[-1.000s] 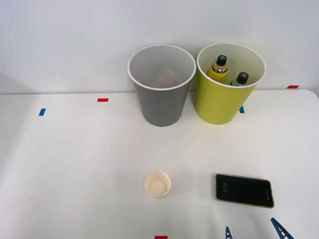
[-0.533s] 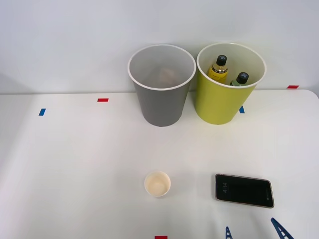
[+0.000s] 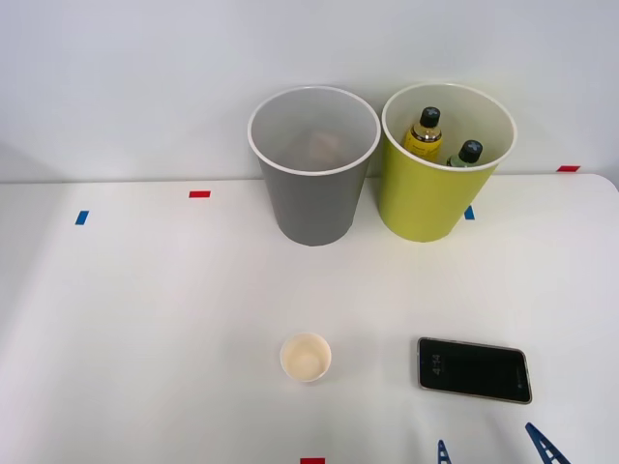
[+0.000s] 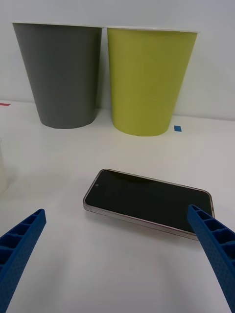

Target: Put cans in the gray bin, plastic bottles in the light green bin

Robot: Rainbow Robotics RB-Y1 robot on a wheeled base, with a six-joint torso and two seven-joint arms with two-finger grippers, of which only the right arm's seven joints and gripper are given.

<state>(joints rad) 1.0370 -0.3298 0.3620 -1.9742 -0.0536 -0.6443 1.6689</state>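
white table (image 3: 145,319), gray bin (image 3: 311,198), light green bin (image 3: 426,198), paper cup (image 3: 306,357), phone (image 3: 474,369)

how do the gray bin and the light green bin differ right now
The gray bin has a dark gray wall; the light green bin is lime. The light green bin holds two black-capped bottles, one yellow and one green; the gray bin holds only a dim, unclear shape. Both are tall, tapered, white-rimmed, upright and side by side.

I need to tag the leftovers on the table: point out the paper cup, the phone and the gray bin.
paper cup (image 3: 306,357), front view, its pale inside.
phone (image 4: 147,195), right wrist view, middle of its dark screen.
gray bin (image 3: 311,201), front view, its outer wall.
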